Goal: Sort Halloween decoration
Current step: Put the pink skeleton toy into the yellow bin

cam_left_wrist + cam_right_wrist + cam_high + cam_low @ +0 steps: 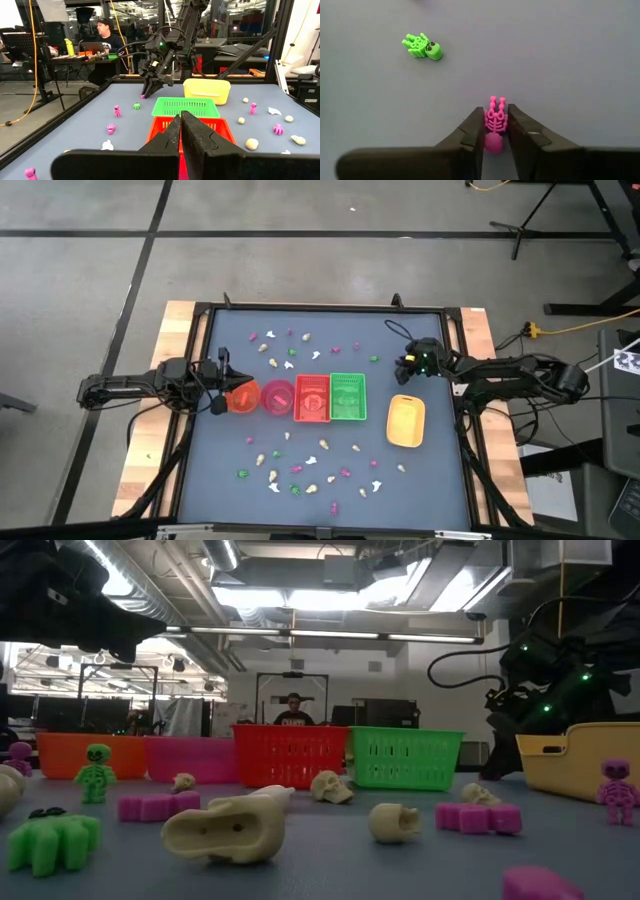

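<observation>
Tiny Halloween decorations in pink, green, white and cream lie in two groups, at the table's far side [290, 345] and near side [310, 470]. My right gripper [495, 131] is at the far right [405, 367], shut on a pink skeleton [495, 122]. A green skeleton [422, 48] lies flat on the table just beyond it. My left gripper [181, 131] hangs level at the table's left edge [222, 388], shut and holding nothing. My right gripper pinches the pink skeleton's ribcage [495, 119] between its two fingertips, one on either side. The fingers slant down from the table's right side and lie along the figure. Its legs [496, 102] stick out past the fingertips and its head [493, 143] lies between the fingers, at the table's surface.
An orange bowl [242, 397], a pink bowl [278, 397], a red basket [312, 397] and a green basket [347, 397] stand in a row mid-table. A yellow tray [405, 421] sits to their right. A person sits beyond the table [106, 30].
</observation>
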Robot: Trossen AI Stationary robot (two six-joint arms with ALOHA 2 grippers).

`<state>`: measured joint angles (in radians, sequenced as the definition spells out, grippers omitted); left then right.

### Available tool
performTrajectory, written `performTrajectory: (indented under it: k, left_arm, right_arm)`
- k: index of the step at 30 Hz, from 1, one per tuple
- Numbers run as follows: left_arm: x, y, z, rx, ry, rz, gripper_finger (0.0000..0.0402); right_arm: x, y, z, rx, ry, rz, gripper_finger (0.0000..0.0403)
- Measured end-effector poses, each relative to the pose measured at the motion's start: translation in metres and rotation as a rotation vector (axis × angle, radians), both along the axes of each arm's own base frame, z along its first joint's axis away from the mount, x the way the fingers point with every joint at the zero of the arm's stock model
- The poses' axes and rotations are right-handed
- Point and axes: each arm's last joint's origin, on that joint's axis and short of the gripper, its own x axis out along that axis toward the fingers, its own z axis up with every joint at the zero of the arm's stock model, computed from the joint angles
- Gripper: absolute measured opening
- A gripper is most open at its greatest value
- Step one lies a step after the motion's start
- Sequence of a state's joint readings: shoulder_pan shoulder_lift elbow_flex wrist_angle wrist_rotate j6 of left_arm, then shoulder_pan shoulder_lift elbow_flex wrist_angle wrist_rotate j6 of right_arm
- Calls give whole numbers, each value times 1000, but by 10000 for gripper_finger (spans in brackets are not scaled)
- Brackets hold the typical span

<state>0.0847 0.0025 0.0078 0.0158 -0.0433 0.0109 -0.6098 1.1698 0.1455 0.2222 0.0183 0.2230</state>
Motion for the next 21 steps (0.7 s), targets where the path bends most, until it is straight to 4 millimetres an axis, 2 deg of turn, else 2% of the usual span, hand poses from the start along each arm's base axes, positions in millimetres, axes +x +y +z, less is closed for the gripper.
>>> performTrajectory:
  k: [6, 16, 21]
  left_arm:
    - [0, 0, 0, 0, 0, 0, 0]
    - [0, 0, 0, 0, 0, 0, 0]
    - [0, 0, 0, 0, 1, 0, 0]
  right_arm:
    - [0, 0, 0, -1, -7, 3, 40]
    - [1, 0, 2, -8, -26, 9, 50]
    - [5, -1, 9, -29, -103, 41, 50]
